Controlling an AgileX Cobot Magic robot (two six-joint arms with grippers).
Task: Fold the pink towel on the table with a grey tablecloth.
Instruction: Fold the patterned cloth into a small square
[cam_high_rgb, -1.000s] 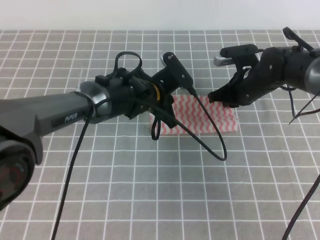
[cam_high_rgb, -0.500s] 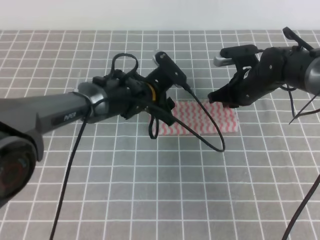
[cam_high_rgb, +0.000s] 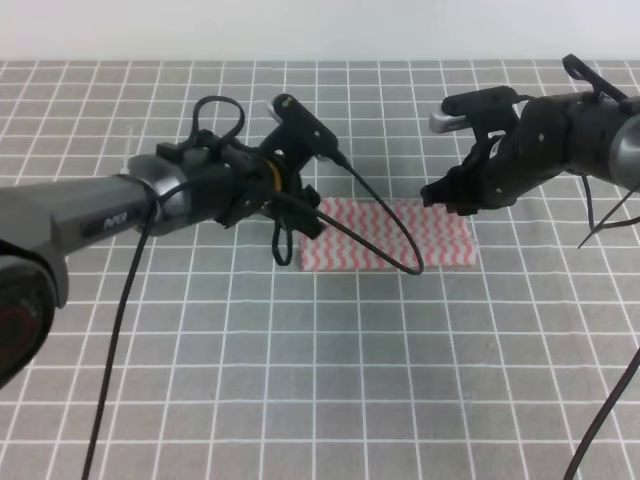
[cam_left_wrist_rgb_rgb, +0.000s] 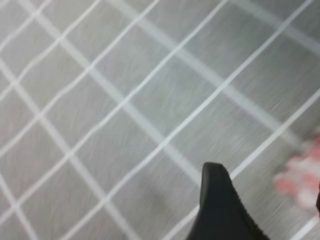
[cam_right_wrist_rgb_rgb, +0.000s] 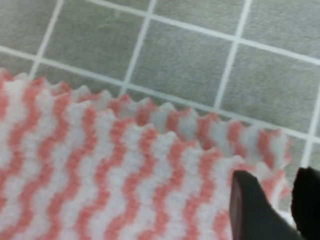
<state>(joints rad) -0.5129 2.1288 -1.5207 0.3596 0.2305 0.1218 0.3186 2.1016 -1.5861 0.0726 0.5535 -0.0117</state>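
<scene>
The pink towel (cam_high_rgb: 390, 235) lies flat as a folded rectangle on the table with a grey tablecloth (cam_high_rgb: 320, 380), near the middle. In the right wrist view the pink towel (cam_right_wrist_rgb_rgb: 100, 165) shows two stacked serrated edges. My left gripper (cam_high_rgb: 297, 232) hangs at the towel's left end. In the left wrist view it (cam_left_wrist_rgb_rgb: 267, 210) is open over bare cloth, with a blurred bit of the pink towel (cam_left_wrist_rgb_rgb: 300, 182) at the right edge. My right gripper (cam_high_rgb: 434, 193) hovers over the towel's far right edge. Its fingers (cam_right_wrist_rgb_rgb: 250, 205) stand almost together with nothing between them.
A black cable (cam_high_rgb: 385, 230) loops from the left arm across the towel's left half. More cables (cam_high_rgb: 600, 400) hang from the right arm at the right side. The grey gridded tablecloth (cam_left_wrist_rgb_rgb: 100, 100) spreads in every direction around the towel.
My left arm has drawn back to the left, off the towel, uncovering its left part. The right arm has stayed in place.
</scene>
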